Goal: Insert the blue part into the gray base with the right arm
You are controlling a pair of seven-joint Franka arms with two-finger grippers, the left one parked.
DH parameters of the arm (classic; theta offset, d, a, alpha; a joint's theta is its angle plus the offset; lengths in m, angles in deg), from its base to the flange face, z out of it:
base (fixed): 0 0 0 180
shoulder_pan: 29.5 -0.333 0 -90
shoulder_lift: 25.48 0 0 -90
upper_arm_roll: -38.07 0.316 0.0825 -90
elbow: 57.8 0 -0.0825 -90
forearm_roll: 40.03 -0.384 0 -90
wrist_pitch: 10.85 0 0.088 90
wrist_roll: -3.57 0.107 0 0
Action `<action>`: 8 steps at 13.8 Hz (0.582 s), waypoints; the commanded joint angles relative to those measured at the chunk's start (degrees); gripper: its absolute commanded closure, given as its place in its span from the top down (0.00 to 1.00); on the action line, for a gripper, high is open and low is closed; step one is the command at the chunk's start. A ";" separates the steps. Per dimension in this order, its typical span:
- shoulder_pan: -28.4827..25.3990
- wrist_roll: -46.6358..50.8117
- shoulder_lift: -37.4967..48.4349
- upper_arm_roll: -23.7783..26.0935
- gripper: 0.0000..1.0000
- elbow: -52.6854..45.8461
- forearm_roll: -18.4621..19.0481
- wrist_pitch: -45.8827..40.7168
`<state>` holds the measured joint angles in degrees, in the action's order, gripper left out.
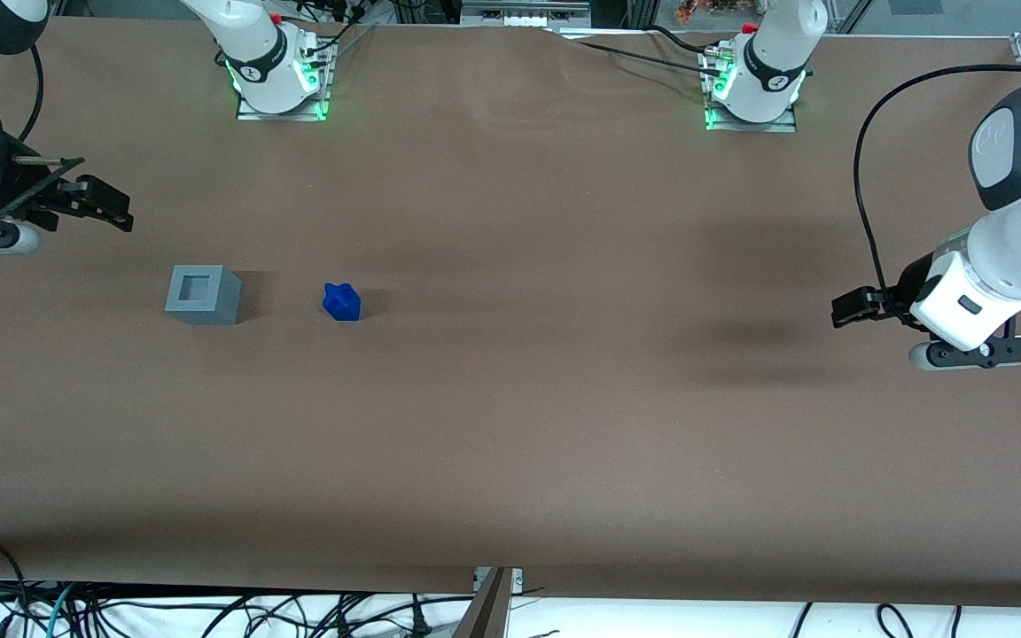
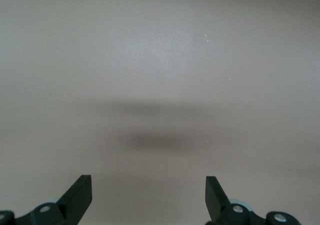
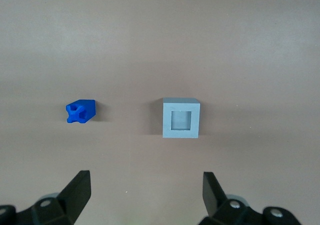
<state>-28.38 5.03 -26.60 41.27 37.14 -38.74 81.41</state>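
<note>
Approach step, nothing grabbed yet. My claw (image 1: 98,206) wide open, hovering upper left of front frame. Blue part (image 1: 342,302) sits on surface (image 1: 528,399) near gray base (image 1: 202,294), not touching. Next, I reckon: drop over blue part, pinch it.

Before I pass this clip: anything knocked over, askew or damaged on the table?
Nothing stands out. The gray base sits upright, its recess empty and facing up. The blue part lies apart from it on the table, toward the parked arm's end, turned at a slight angle. The gripper hangs open above the table, holding nothing.
</note>
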 commanded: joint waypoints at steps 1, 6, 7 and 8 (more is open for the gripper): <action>0.02 -0.15 0.07 0.23 0.99 -0.98 -0.15 -1.03; 0.02 0.11 -0.02 0.23 0.99 -0.98 -0.23 -1.03; 0.02 0.20 -0.02 0.23 0.99 -0.98 -0.23 -1.03; 0.02 0.03 -0.02 0.23 0.99 -0.98 -0.23 -0.94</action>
<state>-28.38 5.04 -26.60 41.27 37.14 -38.74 81.41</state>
